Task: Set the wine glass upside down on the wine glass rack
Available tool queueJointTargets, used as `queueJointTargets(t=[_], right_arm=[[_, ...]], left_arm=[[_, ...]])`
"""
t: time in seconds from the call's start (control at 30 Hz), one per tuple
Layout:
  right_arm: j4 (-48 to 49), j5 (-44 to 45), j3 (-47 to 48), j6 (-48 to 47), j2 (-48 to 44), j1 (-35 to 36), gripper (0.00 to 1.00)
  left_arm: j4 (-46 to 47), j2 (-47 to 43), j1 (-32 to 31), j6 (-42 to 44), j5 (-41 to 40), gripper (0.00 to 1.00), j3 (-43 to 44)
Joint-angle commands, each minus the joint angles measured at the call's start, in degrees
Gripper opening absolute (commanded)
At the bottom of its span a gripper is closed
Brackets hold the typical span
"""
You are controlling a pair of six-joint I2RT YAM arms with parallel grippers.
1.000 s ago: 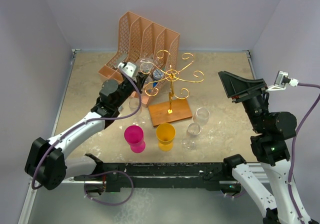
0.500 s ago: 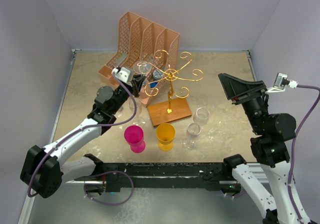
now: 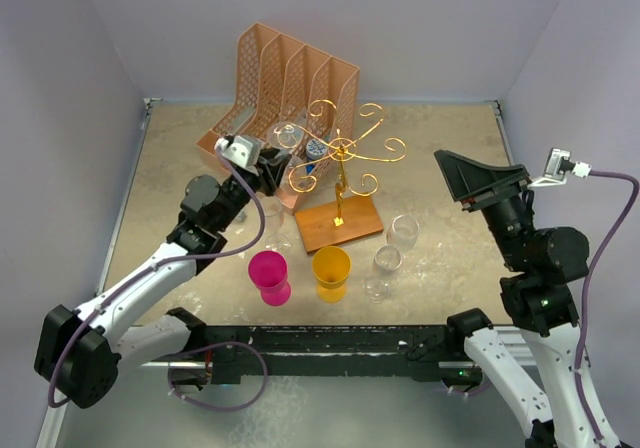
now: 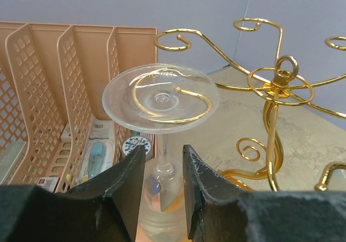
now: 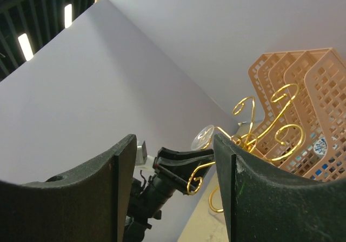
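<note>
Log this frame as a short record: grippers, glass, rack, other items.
wine glass: inverted, foot up, hung on a spiral arm
left gripper: opening around its stem
right gripper: open, raised, holding nothing
wine glass rack: upright, one glass hanging
others: pink cup, yellow cup, peach file organizer

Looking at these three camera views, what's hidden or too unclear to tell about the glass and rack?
1. Left wrist view: the rim and most of the bowl of the wine glass, hidden behind the left hand and cut by the bottom edge.
2. Top view: whether the glass foot touches the wine glass rack; clear glass blends into the peach organizer.
3. Right wrist view: the rack's base, cut off by the bottom edge and the right hand.
</note>
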Motion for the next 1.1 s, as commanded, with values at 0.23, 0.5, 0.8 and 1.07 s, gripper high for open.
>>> queueJointTargets(t=[0.23, 0.5, 0.8, 1.07], right_arm=[[-10.84, 7.2, 2.45, -5.45, -0.22, 0.21, 0.61], [-19.89, 12.19, 2.45, -11.26, 2.72, 0.19, 0.63], [-18.7, 12.04, 0.36, -10.84, -1.29, 0.19, 0.65], [-17.33, 11.08, 0.59, -11.79, -1.14, 0.21, 0.65]], left_arm=[[-12.86, -10.32, 0.35, -6.39, -6.84, 0.39, 1.63], [-47.69, -14.78, 0.33, -16.88, -20.43, 0.43, 13.12], [-67.82, -8.48, 0.35, -33.38, -10.87, 0.51, 19.58], [-69.59, -0.59, 0.35, -35.08, -9.21, 0.52, 21.94]])
